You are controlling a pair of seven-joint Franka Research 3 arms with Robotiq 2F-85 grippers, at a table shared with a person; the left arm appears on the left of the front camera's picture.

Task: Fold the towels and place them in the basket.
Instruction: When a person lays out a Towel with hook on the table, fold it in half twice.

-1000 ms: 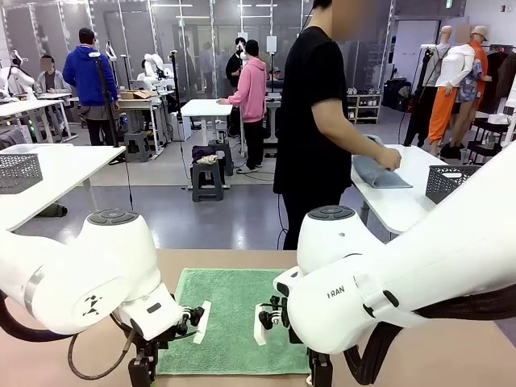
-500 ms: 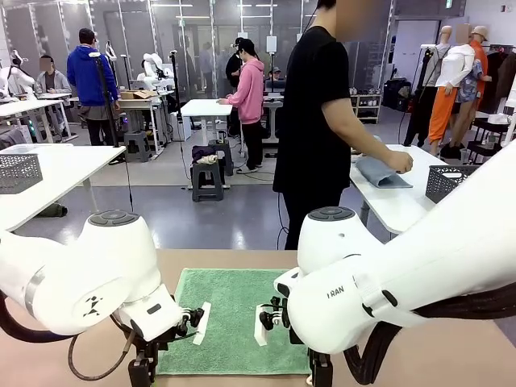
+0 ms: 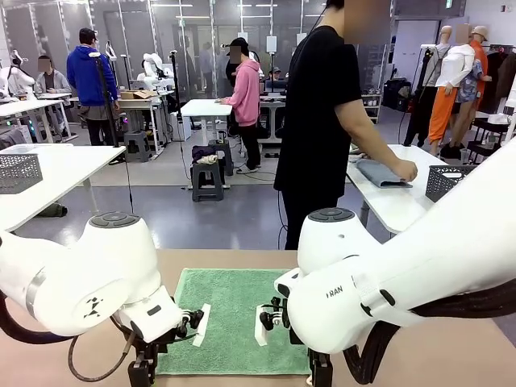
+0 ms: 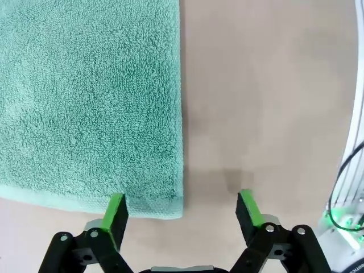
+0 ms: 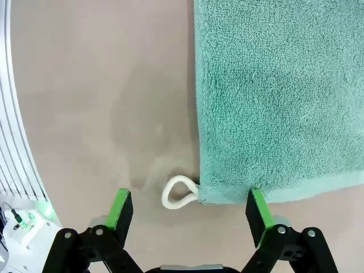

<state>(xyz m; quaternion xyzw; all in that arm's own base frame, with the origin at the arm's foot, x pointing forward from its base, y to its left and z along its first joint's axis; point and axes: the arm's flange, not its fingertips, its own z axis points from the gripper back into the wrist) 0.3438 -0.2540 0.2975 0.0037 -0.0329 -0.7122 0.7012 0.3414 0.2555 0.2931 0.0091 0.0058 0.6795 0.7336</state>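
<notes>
A mint-green towel (image 3: 234, 318) lies flat on the tan table between my two arms. In the left wrist view my left gripper (image 4: 182, 209) is open and straddles the towel's (image 4: 91, 102) near corner: one green pad (image 4: 116, 213) stands over the hem, the other over bare table. My right gripper (image 5: 187, 210) is open too. It straddles the other near corner of the towel (image 5: 278, 96), and that corner's white loop (image 5: 179, 192) lies between its fingers. A dark grey lattice basket (image 3: 451, 179) stands on a white table at the back right.
My left arm (image 3: 89, 282) and right arm (image 3: 387, 274) bulk large over the table's near edge. A person in black (image 3: 318, 121) stands behind the table, turned to the side table and handling a grey cloth (image 3: 383, 173). Another grey basket (image 3: 18, 172) sits at far left.
The person has slid the grey cloth a little toward the right-hand basket. Both arms and the towel stay where they were.
</notes>
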